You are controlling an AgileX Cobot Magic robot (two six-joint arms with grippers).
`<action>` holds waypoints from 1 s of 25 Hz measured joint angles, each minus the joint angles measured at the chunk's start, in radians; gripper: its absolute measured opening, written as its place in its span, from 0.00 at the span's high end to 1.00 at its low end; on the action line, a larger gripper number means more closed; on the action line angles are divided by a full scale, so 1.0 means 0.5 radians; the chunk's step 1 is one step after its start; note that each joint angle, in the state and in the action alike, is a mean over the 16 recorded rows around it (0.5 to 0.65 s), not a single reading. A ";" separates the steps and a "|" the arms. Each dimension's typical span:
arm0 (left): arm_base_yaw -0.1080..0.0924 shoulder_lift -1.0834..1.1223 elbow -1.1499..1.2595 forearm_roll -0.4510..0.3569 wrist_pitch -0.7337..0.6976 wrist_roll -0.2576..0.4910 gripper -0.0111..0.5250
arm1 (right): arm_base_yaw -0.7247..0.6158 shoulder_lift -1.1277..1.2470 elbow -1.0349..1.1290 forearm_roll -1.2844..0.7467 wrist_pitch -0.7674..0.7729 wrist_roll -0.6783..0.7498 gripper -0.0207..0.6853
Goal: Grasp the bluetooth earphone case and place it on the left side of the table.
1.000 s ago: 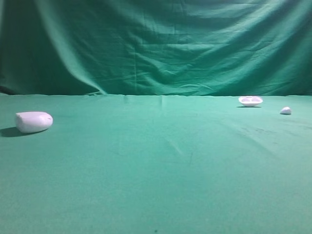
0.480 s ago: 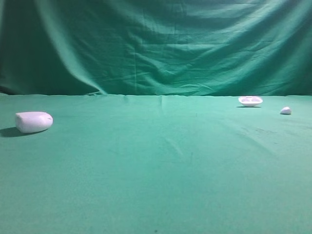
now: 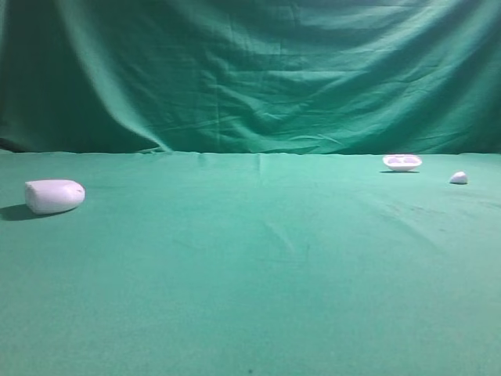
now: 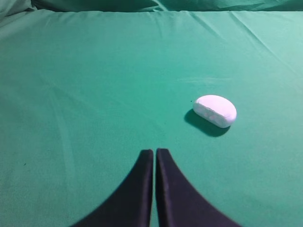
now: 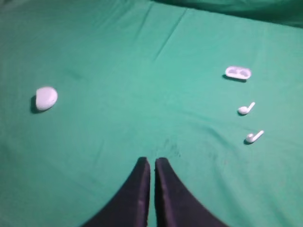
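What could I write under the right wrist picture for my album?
Shut right gripper above a green table, earphone case far left, tray and two earbuds right.

No readable txt, labels, brands or nos. on anything in view.

The earphone case (image 3: 54, 196) lies on the table (image 3: 250, 274), far over on the left side, and the cloth backdrop (image 3: 250, 70) hangs behind the table. Far over on the right side, near the back, sits a little dish (image 3: 401, 162), and a small earbud (image 3: 459, 178) lies just to the right of it and a bit nearer the front. From the right wrist view the case (image 5: 46, 98) is on the left, while the dish (image 5: 237, 73) is on the right with one earbud (image 5: 245, 109) in front of it and a second earbud (image 5: 253, 137) in front of that.
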State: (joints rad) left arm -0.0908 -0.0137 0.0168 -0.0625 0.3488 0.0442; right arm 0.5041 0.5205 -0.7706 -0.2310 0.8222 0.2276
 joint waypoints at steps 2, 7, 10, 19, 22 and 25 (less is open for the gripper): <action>0.000 0.000 0.000 0.000 0.000 0.000 0.98 | -0.124 -0.071 0.110 -0.009 -0.130 -0.001 0.97; 0.000 0.000 0.000 0.000 0.000 0.000 0.98 | -0.454 -0.314 0.499 0.013 -0.469 -0.002 0.97; 0.000 0.000 0.000 0.000 0.000 0.000 0.98 | -0.618 -0.494 0.777 0.045 -0.642 -0.003 0.97; 0.000 0.000 0.000 0.000 0.000 0.000 0.98 | -0.865 -0.935 1.420 0.156 -0.889 -0.003 0.97; 0.000 0.000 0.000 0.000 0.000 0.000 0.98 | -0.885 -1.011 1.518 0.177 -0.902 -0.003 0.97; 0.000 0.000 0.000 0.000 0.000 0.000 0.98 | -0.892 -1.052 1.570 0.186 -0.906 -0.003 0.97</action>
State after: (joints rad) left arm -0.0908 -0.0137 0.0168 -0.0625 0.3488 0.0442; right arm 0.0581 -0.0053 0.0144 -0.1383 0.3690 0.2262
